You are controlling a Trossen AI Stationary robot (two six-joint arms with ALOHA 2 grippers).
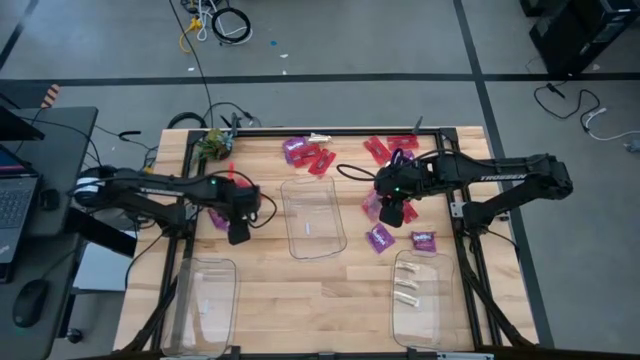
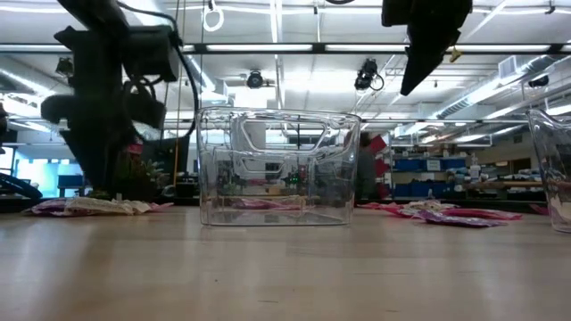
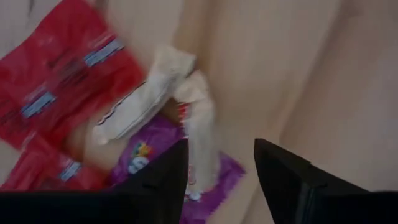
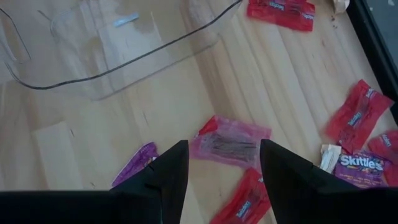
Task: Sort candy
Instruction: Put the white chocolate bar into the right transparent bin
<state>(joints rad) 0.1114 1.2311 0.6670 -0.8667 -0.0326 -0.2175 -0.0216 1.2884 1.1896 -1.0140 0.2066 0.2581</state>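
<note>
Left claw (image 3: 217,177) spread, empty, low over a cream candy (image 3: 146,93) overlapping purple and red packets on the worktop (image 1: 300,290); risks pinching several. Right claw (image 4: 221,180) parted above pink packet (image 4: 230,143).

The left gripper (image 1: 238,236) sits over its candy pile at centre left of the high view, hiding most of the packets beneath it, and in the left wrist view the red packet (image 3: 59,87) is blurred and cut off at the upper left edge. The right gripper (image 2: 419,76) hangs at the top of the low view with its upper part cut off by the frame. Down in the lower right of the high view, the cream pieces (image 1: 406,290) in the clear bin (image 1: 440,320) are too small to count for sure.
</note>
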